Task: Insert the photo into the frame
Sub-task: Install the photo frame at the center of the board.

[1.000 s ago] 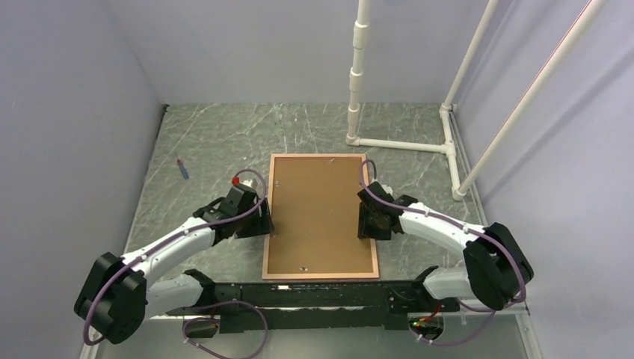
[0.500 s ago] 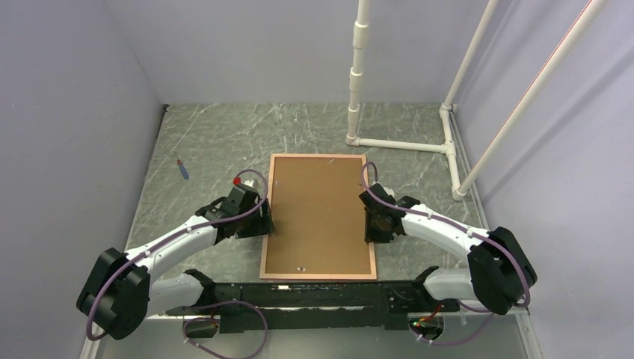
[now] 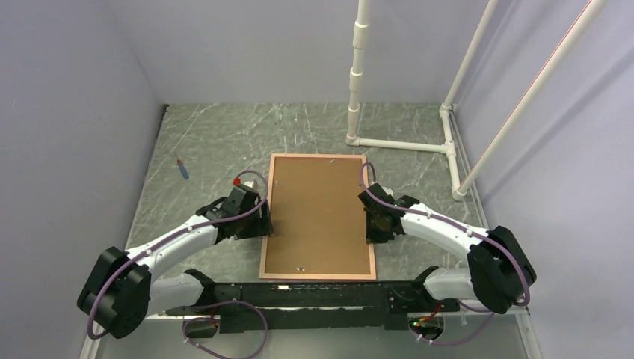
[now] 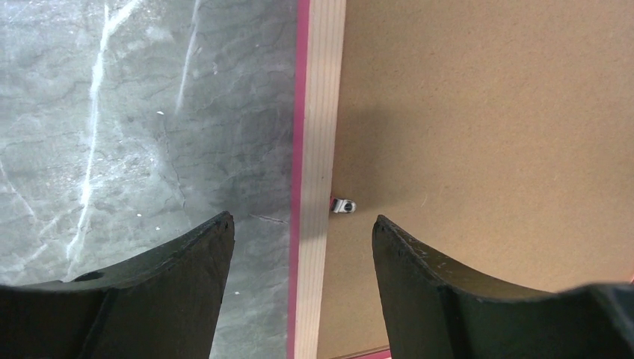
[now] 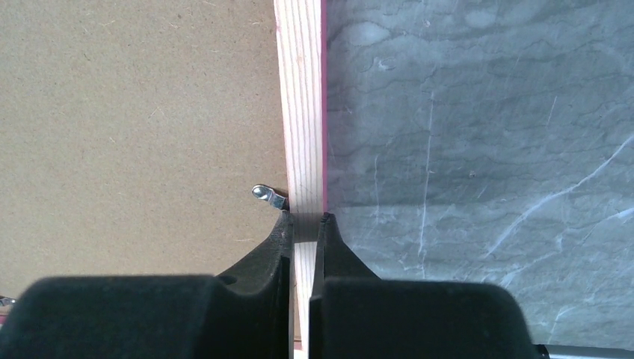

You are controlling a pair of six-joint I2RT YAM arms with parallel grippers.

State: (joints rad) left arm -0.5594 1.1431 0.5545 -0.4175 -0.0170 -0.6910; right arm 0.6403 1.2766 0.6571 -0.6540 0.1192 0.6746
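**Right gripper (image 5: 305,221) clamped on the frame (image 3: 318,277), left gripper (image 4: 303,224) wide over the opposite rail**

You have the frame lying flat in the middle of the table (image 3: 217,142), its long sides running from the near edge toward the far edge and its near short rail close to the arm bases. It lies back side up: a plain brown backing board (image 3: 318,217) fills it from rail to rail, so only the narrow pink-edged wood shows around it.

Your right gripper sits at the frame's right long rail, about halfway along. In the right wrist view its 2 fingers (image 5: 254,262) are drawn together on that pale wooden rail, 1 on the board side and 1 on the table side, with the rail pinched between the tips. A small metal tab (image 5: 268,194) juts from the rail onto the board just beside the inner fingertip.

Your left gripper is at the left long rail, roughly opposite. Its jaws stand well apart (the left wrist view shows this plainly): 1 finger is over the bare table, the other over the backing board, and the rail runs up through the gap untouched by either. Another metal tab (image 4: 344,205) lies there at the rail's inner edge.

A small screwdriver with a blue and red handle lies near the table's left edge, and a white pipe stand (image 3: 396,143) occupies the far right corner.
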